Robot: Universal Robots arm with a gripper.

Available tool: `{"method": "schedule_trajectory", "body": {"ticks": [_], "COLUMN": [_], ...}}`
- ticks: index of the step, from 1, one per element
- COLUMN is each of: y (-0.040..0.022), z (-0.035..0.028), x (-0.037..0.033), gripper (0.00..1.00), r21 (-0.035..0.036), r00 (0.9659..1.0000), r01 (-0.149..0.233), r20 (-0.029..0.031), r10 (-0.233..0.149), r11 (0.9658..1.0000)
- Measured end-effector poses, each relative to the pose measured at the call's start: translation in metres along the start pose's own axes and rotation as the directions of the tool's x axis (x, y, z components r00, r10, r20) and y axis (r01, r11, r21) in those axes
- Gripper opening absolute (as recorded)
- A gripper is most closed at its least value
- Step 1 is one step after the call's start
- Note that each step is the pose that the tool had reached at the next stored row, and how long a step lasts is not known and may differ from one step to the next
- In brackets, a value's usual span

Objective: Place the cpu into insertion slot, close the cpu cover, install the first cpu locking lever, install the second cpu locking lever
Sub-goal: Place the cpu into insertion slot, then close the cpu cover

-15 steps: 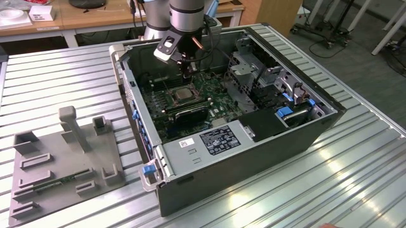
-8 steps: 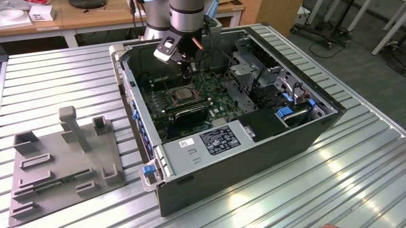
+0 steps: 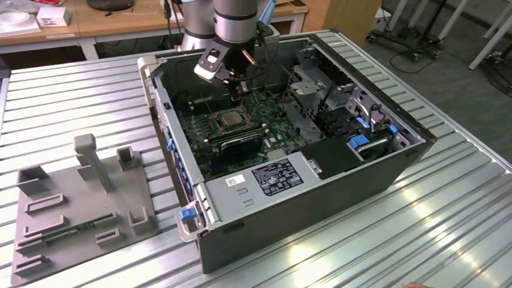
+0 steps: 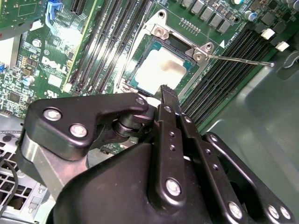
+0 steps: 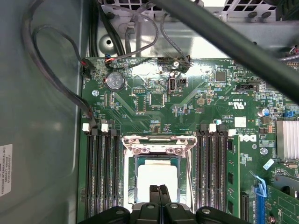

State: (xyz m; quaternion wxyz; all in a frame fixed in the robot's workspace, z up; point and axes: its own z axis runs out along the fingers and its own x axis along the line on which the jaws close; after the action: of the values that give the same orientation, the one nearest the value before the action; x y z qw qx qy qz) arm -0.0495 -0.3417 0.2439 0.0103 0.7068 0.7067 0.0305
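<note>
The gripper (image 5: 159, 188), fingers (image 5: 153, 198) pinched together on nothing, is hovering over the cpu (image 5: 156, 175), lying flat, edges squared with the insertion slot (image 5: 154, 160).

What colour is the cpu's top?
Pale silver, nearly white under glare; the cpu shows best in the first wrist view.

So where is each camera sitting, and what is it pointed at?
Exterior view: off the arm, above, looking down into the computer case; arm and gripper show.
First wrist view: on the wrist, facing the green board squarely; shut fingertips show.
Second wrist view: on the wrist, slanting across the board; gripper linkage shows.
Shared: both wrist views show the cpu.
</note>
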Motion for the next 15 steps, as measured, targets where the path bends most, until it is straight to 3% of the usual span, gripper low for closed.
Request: {"method": "schedule_trajectory", "body": {"ticks": [15], "y": [0.0000], "z": [0.0000], "x": [-0.0009], "gripper": [0.11], "r21": [0.0000], "r00": [1.0000], "r01": [0.000], "r20": [0.0005], "r10": [0.000], "r11": [1.0000]}}
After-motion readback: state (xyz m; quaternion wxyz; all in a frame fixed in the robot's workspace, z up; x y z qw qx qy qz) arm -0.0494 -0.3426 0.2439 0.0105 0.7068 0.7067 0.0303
